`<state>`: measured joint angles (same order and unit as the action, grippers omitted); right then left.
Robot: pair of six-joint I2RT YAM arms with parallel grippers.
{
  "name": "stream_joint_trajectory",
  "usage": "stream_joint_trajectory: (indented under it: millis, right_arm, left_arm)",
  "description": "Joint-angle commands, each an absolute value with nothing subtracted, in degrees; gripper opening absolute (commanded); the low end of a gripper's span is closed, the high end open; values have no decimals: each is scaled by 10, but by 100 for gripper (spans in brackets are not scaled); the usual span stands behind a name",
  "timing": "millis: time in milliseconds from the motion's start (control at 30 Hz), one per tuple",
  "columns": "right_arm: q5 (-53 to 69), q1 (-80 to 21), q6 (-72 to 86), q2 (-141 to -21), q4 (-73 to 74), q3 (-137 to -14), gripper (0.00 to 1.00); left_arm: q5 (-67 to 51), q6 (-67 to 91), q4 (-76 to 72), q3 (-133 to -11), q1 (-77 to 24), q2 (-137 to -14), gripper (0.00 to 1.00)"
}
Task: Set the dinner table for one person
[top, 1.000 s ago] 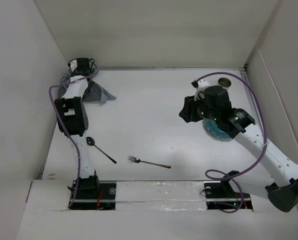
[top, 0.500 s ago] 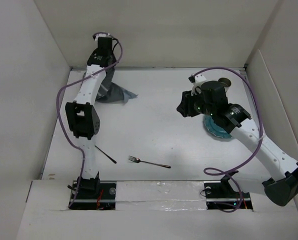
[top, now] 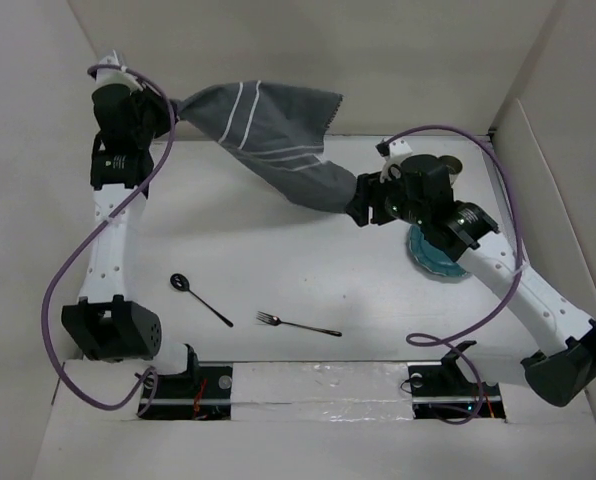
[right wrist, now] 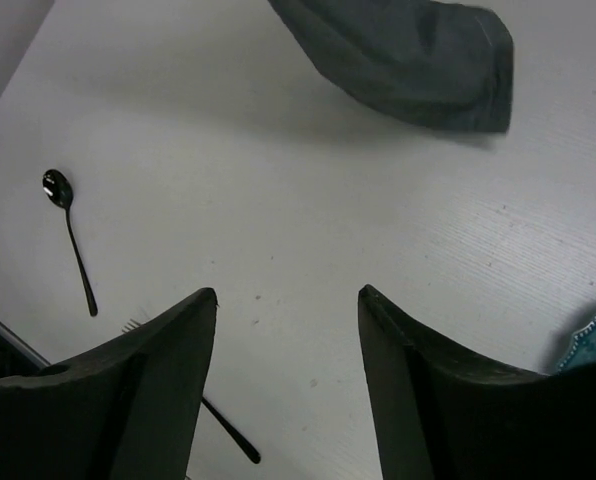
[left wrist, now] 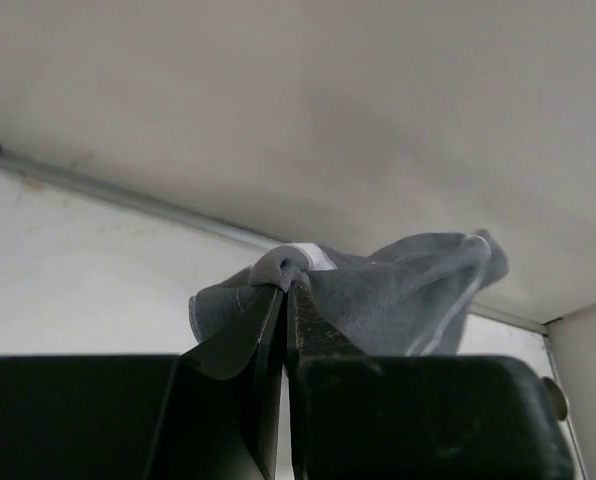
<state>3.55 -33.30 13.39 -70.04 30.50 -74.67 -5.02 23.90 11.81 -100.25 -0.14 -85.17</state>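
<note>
The left hand (top: 166,108) is raised high at the far left corner, against the back wall. Its fingers are pressed together and are pinching a bunched corner of the dark grey cloth (top: 268,130); the left wrist view shows that corner (left wrist: 398,300) squeezed at the very tips of the left hand (left wrist: 286,290).

From that pinch the cloth, with its thin white stripes, is hanging in the air and slanting down to the right over the far half of the worktop (top: 278,260). Its lower end is reaching close to the right hand (top: 366,205).

The right hand (right wrist: 288,300) is spread wide and is gripping nothing. In its own camera the cloth's lower end (right wrist: 408,55) is showing ahead of the fingers, not between them, and is casting a shadow on the worktop (right wrist: 278,180). Whether that end is touching the surface I cannot tell.

The white worktop is filling the floor of the walled enclosure in front of both arm bases. A spoon (top: 193,295) and a fork (top: 298,325) are lying on its near part, near each other but apart. A teal plate (top: 433,262) is sitting on the right side, partly hidden under the right arm. A small dark round container (top: 446,163) is standing near the far right corner.
</note>
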Motion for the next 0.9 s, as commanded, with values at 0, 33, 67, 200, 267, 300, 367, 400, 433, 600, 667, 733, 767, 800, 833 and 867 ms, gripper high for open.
stream_joint_trajectory:
  millis: [0,33,67,200,267,300,367,400,433,600,667,733,767,800,833,867]
  right_arm:
    - [41,-330,146,-722,266,-719,66]
    - [40,-335,155,-725,260,-699,66]
    - [39,-335,160,-733,257,-691,66]
    - [38,-335,180,-744,236,-638,62]
    - [33,-335,186,-751,219,-616,40]
    - [20,-335,185,-759,218,-614,27]
    - [4,-335,187,-771,225,-614,5]
    - [-25,-335,188,-777,228,-614,2]
    - [-31,-335,188,-792,230,-616,0]
    - [-36,-302,197,-825,232,-636,3]
    - [-14,-284,195,-840,224,-645,3]
    - [-4,-272,194,-850,219,-662,4]
    - [-5,-272,192,-860,218,-668,5]
    - [-4,-272,192,-865,216,-678,13]
    - [-4,-265,192,-871,213,-683,19]
    - [-4,-260,193,-884,208,-689,26]
  left_arm:
    - [-123,290,43,-863,47,-861,0]
    - [-151,294,25,-806,57,-851,0]
    - [-166,297,4,-782,64,-846,0]
    - [-177,304,-22,-703,69,-839,0]
    - [-160,308,-15,-690,69,-850,0]
    - [-152,309,-11,-691,69,-857,0]
    - [-126,307,21,-706,69,-881,0]
    - [-114,305,38,-716,69,-892,0]
    - [-81,304,61,-741,69,-914,2]
    - [-39,276,101,-777,64,-928,21]
    - [-28,273,90,-780,59,-918,0]
    - [-14,274,105,-793,53,-921,0]
    - [-16,275,110,-792,60,-921,0]
    - [-22,284,113,-782,67,-924,0]
    - [-21,290,126,-775,72,-922,0]
    - [-19,294,133,-769,78,-924,1]
